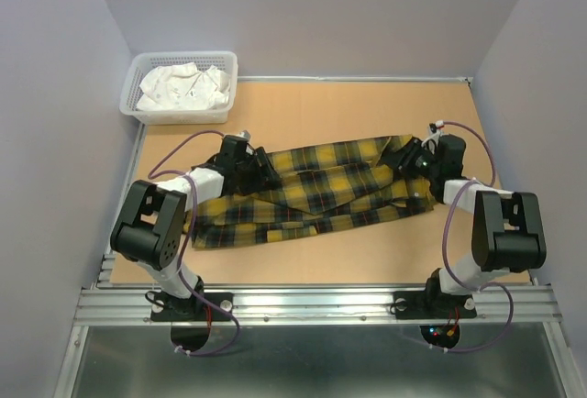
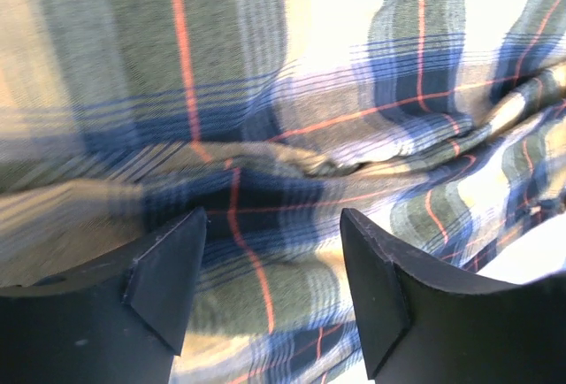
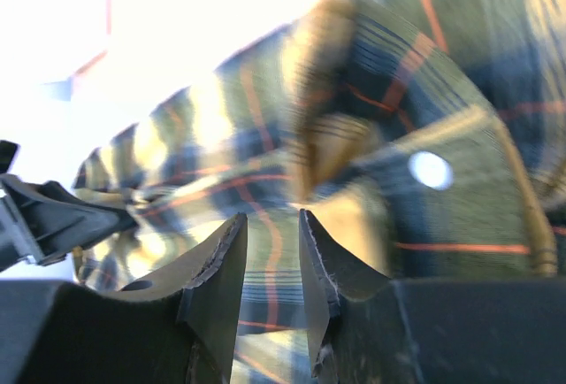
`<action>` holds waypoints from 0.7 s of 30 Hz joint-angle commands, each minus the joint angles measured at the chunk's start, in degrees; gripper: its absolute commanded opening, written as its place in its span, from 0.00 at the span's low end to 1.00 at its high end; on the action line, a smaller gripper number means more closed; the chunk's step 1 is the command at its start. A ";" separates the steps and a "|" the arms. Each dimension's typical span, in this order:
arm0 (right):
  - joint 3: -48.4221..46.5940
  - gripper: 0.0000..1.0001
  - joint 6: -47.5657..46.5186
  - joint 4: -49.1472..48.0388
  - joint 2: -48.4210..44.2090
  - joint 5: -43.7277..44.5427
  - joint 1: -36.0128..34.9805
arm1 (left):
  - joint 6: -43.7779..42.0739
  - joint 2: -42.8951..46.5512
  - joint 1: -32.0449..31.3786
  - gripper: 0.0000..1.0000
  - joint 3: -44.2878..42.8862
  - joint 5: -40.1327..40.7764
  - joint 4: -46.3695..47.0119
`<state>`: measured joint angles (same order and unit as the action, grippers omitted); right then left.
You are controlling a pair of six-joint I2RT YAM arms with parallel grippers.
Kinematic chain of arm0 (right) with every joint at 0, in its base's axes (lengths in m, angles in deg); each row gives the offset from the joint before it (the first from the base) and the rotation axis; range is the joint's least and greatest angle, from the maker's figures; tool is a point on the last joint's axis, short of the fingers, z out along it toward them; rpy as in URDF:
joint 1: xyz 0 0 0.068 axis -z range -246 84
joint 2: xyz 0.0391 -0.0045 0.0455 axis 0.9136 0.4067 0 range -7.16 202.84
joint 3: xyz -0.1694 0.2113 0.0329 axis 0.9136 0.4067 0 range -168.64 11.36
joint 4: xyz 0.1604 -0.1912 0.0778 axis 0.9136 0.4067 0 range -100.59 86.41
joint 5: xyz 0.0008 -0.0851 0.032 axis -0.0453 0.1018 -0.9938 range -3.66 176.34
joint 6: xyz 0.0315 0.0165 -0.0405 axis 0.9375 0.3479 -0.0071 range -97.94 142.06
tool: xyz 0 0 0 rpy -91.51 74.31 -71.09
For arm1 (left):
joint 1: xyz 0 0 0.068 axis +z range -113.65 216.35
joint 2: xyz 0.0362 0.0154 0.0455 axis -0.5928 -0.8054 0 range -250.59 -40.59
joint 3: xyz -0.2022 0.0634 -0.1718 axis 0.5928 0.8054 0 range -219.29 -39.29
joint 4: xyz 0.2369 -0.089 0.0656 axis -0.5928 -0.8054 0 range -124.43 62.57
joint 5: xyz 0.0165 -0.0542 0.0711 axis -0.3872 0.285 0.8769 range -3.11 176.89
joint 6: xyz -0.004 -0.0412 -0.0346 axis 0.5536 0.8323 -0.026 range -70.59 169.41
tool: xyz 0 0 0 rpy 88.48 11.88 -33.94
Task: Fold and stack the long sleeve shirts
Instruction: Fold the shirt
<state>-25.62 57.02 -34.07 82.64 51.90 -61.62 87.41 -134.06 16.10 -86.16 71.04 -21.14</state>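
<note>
One long sleeve shirt [image 1: 312, 192], yellow flannel with dark plaid and thin red lines, lies bunched in a long band across the middle of the table. My left gripper [image 1: 263, 170] is at its left part. In the left wrist view the left gripper [image 2: 272, 216] is open, its jaws wide apart over rumpled shirt cloth [image 2: 292, 110]. My right gripper [image 1: 404, 156] is at the shirt's right end. In the right wrist view the right gripper [image 3: 272, 216] has its jaws close together, with a fold of the shirt [image 3: 354, 110] running between them.
A white basket [image 1: 136, 112] holding white cloth [image 1: 183, 88] stands at the back left corner. Grey walls enclose the orange table [image 1: 348, 109] on three sides. A metal rail [image 1: 321, 304] with both arm bases runs along the near edge.
</note>
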 commanded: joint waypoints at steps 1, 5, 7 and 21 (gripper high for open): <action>-4.95 0.36 0.55 0.02 -4.02 -0.01 -0.86 | -2.14 5.57 0.74 0.75 -2.70 5.22 -7.59; -10.83 0.36 1.08 0.11 -1.91 -0.46 -3.15 | -1.17 8.74 1.00 0.76 -2.96 10.22 -9.53; -13.03 0.36 1.16 0.28 0.98 0.50 -5.77 | -0.91 9.09 1.09 0.76 -2.61 12.60 -9.62; -12.08 0.32 3.27 5.73 6.88 29.16 -7.91 | 2.87 2.86 6.18 0.76 2.22 14.89 -7.78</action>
<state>-41.27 59.03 -28.63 90.79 72.41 -72.27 88.96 -130.76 20.87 -86.20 84.55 -29.23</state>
